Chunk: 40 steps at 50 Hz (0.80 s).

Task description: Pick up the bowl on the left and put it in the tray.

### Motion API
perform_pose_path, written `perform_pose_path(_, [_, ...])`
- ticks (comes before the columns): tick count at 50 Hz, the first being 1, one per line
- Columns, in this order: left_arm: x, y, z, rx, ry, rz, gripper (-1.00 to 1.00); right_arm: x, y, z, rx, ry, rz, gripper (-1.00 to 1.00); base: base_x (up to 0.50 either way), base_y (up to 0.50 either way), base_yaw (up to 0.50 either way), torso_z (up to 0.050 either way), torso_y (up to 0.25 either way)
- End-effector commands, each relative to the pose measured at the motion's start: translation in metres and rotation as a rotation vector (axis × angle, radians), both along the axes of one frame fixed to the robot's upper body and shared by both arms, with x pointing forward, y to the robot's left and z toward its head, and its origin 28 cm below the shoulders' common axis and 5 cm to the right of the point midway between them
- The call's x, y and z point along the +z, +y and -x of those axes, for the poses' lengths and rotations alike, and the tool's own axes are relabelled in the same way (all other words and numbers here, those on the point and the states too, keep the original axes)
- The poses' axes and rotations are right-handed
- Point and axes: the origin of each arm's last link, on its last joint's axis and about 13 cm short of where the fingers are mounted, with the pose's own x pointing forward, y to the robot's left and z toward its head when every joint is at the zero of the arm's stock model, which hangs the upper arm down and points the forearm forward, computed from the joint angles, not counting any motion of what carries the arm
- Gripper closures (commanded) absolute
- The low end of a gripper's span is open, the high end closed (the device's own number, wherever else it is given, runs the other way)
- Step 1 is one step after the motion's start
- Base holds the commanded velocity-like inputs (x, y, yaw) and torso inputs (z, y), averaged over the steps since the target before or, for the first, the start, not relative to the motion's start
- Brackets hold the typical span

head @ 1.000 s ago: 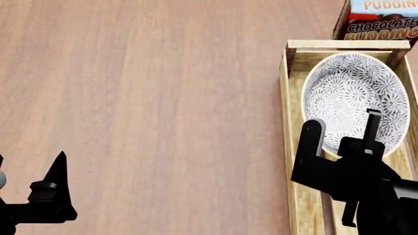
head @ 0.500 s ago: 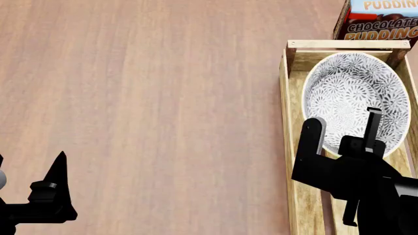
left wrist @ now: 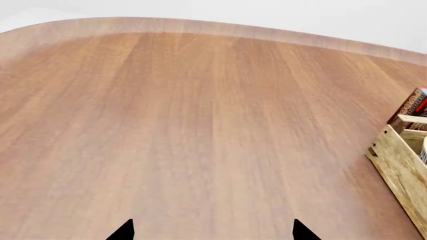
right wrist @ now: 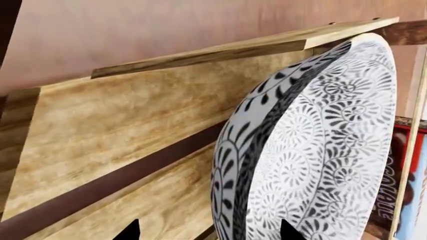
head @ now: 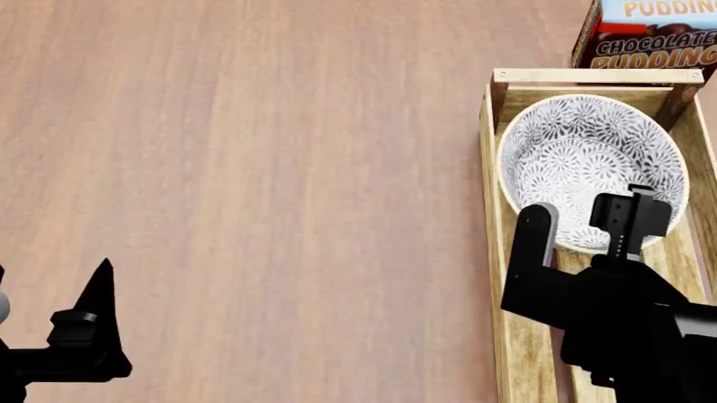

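The bowl (head: 588,164), white with a dense grey-black floral pattern, lies inside the far end of the tray (head: 489,168), a long light-wood crate. My right gripper (head: 586,211) is open over the bowl's near rim. One finger is outside the bowl and the other is over its inside. In the right wrist view the bowl (right wrist: 320,150) stands edge-on between the spread fingertips of the right gripper (right wrist: 208,231), above the tray's slats (right wrist: 133,125). My left gripper (head: 96,323) is open and empty over bare table at the near left, its tips wide apart in the left wrist view (left wrist: 212,231).
A chocolate pudding box (head: 650,34) stands just beyond the tray's far end; in the left wrist view the box (left wrist: 415,107) and the tray's corner (left wrist: 400,165) show at the edge. Brown wooden tabletop (head: 258,168) stretches left of the tray.
The bowl has dropped from a tilted, raised pose to lie flatter and lower in the tray. The right gripper's far finger has turned. The left arm has not moved.
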Motion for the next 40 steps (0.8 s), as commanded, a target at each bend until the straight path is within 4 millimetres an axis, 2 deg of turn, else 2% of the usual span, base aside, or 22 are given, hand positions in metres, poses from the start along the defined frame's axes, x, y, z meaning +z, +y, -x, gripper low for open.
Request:
perform_pose_path(1, [0.001, 0.0, 0.0, 0.002, -0.002, 0.0, -1.0, -0.001, 0.001, -0.001, 0.007, -0.003, 0.009, -1.0, 0.0, 0.0, 0.0, 0.0, 0.0])
perform_pose_path(13, [0.0, 0.0, 0.0, 0.001, -0.003, 0.001, -1.0, 0.0, 0.001, -0.001, 0.009, -0.008, 0.008, -1.0, 0.0, 0.0, 0.0, 0.0, 0.0])
perform_pose_path(16, [0.0, 0.001, 0.0, 0.003, -0.001, 0.002, -1.0, 0.006, 0.001, 0.002, 0.015, -0.014, 0.0, -1.0, 0.0, 0.0, 0.0, 0.0, 0.0])
perform_pose_path(25, [0.001, -0.001, 0.001, -0.001, -0.005, 0.0, -1.0, 0.042, 0.001, 0.021, 0.044, -0.085, -0.037, -1.0, 0.0, 0.0, 0.0, 0.0, 0.0])
perform_pose_path(35, [0.005, -0.002, 0.003, -0.004, -0.014, -0.006, -1.0, 0.087, 0.003, 0.059, 0.11, -0.209, -0.074, -1.0, 0.0, 0.0, 0.0, 0.0, 0.0])
perform_pose_path(36, [0.004, -0.002, 0.003, -0.005, -0.013, -0.005, -1.0, 0.093, 0.005, 0.067, 0.138, -0.242, -0.089, -1.0, 0.0, 0.0, 0.0, 0.0, 0.0])
perform_pose_path(40, [0.004, -0.002, 0.003, -0.004, -0.014, -0.005, -1.0, 0.095, 0.008, 0.082, 0.173, -0.35, -0.119, -1.0, 0.0, 0.0, 0.0, 0.0, 0.0])
